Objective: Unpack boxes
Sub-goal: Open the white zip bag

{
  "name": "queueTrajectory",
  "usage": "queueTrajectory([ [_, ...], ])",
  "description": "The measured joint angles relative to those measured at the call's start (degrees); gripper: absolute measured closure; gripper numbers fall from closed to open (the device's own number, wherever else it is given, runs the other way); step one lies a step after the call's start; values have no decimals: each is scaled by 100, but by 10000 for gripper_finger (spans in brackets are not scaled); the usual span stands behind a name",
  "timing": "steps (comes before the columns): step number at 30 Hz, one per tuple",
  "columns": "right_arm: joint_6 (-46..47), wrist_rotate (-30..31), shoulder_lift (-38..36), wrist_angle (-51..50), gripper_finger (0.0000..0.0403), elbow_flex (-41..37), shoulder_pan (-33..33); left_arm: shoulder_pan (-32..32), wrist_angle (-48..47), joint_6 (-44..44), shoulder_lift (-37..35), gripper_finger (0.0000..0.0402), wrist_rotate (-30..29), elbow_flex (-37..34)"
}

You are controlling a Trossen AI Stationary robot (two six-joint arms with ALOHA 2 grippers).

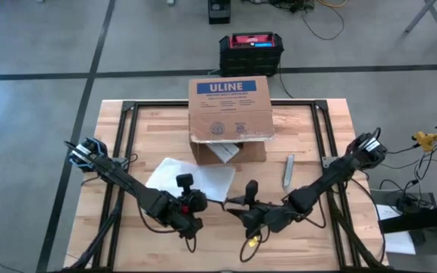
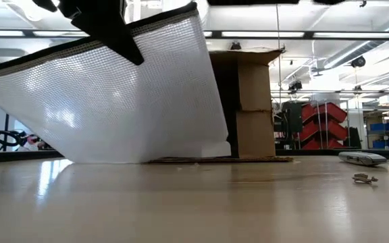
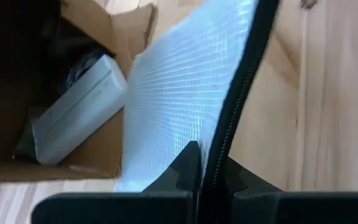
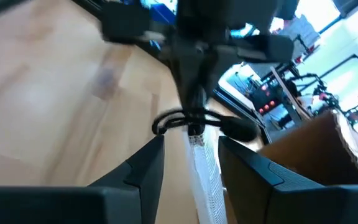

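A brown cardboard box (image 1: 230, 114) with a blue "ULINE" label stood at the far middle of the wooden desk (image 1: 309, 136), its near side open toward the arms and a flap lying flat on the boards in front of it. Inside the opening, a pale rectangular package (image 3: 73, 112) lay tilted beside something dark.

The left tool (image 3: 207, 171) was clamped shut on the black zipper edge of a white mesh pouch (image 1: 192, 178), which slanted from that grip down to the desk just in front of the box. From desk height, the pouch (image 2: 120, 101) hung like a sheet, its lower edge resting on the boards close against the flap and hiding most of the box's left side.

The right tool (image 4: 191, 155) hovered just beside the left one near the front of the desk, its two fingers (image 4: 145, 165) parted on either side of the pouch's edge. Its fingers did not visibly press on the material.

A small grey object (image 1: 289, 168) lay on the boards to the right of the box, well apart from both tools. A black-and-red case (image 1: 251, 49) sat on the floor beyond the desk's far edge.
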Motion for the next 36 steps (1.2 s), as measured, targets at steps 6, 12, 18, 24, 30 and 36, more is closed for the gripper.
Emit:
queueTrajectory([
  [6,7,-51,0,7,293,82,176,9,-118,-461,0,401,-85,-68],
  [12,5,210,-7,-385,316,89,266,11,15,-452,0,401,-217,-70],
  [18,-89,305,-7,-743,330,87,136,-21,289,-431,0,401,-212,-70],
  [24,-824,305,-7,-608,324,87,-23,-31,502,-363,0,401,-205,-70],
  [30,-838,4,-7,-447,298,85,-152,-31,657,-300,0,401,-202,-70],
  [36,-459,-195,-7,-361,339,85,-220,-31,728,-291,0,401,-199,-70],
])
